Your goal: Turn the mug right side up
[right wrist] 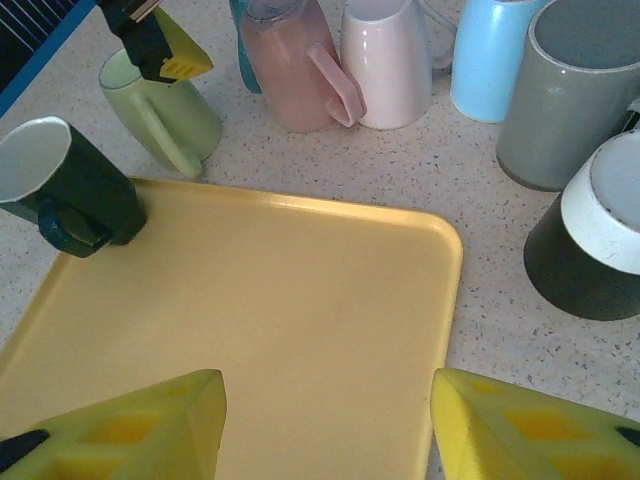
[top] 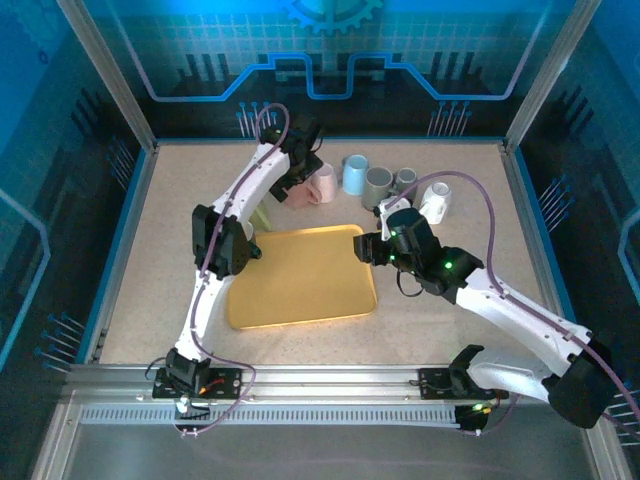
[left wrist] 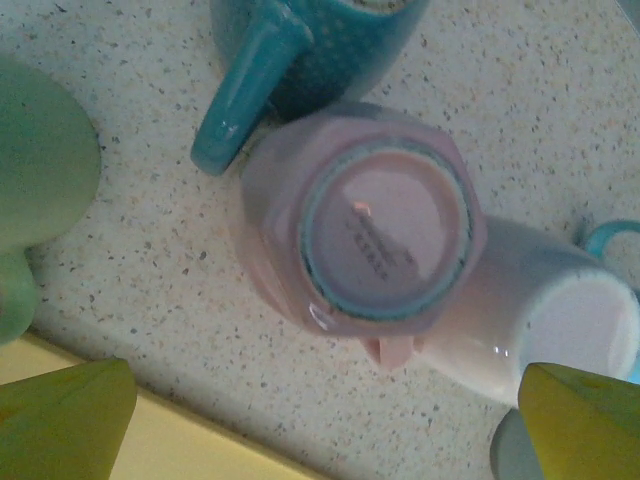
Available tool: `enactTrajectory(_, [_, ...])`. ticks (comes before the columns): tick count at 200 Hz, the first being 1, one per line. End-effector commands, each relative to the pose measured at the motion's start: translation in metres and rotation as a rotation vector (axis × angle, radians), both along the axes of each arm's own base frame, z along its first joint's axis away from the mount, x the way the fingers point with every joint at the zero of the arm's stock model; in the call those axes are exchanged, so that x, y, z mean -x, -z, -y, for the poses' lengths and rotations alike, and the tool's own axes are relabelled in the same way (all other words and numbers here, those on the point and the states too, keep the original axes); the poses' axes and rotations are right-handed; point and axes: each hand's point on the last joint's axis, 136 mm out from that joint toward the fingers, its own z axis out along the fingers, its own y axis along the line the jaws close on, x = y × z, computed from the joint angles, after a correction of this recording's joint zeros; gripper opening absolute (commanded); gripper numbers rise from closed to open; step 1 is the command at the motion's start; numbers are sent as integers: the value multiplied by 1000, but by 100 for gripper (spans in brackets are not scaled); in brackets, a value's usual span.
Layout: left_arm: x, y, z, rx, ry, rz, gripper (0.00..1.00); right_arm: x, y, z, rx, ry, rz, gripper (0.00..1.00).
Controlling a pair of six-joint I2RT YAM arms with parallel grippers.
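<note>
Upside down on the speckled table (left wrist: pixel 150 250): the pink mug (left wrist: pixel 385 225), in the row of mugs just beyond the far edge of the yellow tray (top: pixel 300 285). Round base turned up in the left wrist view, handle on the side of the pale pink mug (right wrist: pixel 385 60) at its right. Touching that neighbour or just beside it; cannot tell which. Just beside it as well, a teal mug (left wrist: pixel 300 50).

Directly above the pink mug, the left gripper (left wrist: pixel 325 400), jaws spread as wide as they go. Holds nothing and touches nothing.

High over the far right corner of the tray, the right gripper (right wrist: pixel 325 430), jaws roughly half apart. Grips nothing; bare tray between the fingers.

On the tray's far left corner, a dark green mug (right wrist: pixel 70 190), mouth tilted up and to the left. Just off that corner, on the table, a light green mug (right wrist: pixel 165 120). Right of the pink pair, a light blue mug (right wrist: pixel 490 55), a grey mug (right wrist: pixel 570 90) and a dark mug (right wrist: pixel 590 240) with a white top.
</note>
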Motion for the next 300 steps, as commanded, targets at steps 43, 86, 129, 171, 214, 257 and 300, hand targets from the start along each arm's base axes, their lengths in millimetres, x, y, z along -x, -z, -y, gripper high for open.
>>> enactTrajectory(43, [-25, 19, -5, 36, -85, 20, 99, 2, 1, -1, -36, -22, 33, 58])
enactTrajectory(86, [-32, 36, -10, 50, -120, 6, 99, 3, 2, 3, -26, -17, 41, 58])
enactTrajectory(129, [-24, 55, -12, 39, -129, -55, 99, 2, 1, 4, -20, -15, 41, 58])
enactTrajectory(171, [-3, 67, -13, 38, -118, -127, 84, 2, 1, 5, -13, -12, 41, 58])
enactTrajectory(214, [18, 66, -11, 40, -78, -159, 74, 1, -2, 3, -14, -13, 39, 58])
enactTrajectory(257, [16, 71, -18, 39, -66, -181, 88, -2, -3, 1, -9, -15, 37, 58])
enactTrajectory(300, [6, 78, -13, 76, -33, -184, 73, -3, -2, -1, -12, -19, 32, 58])
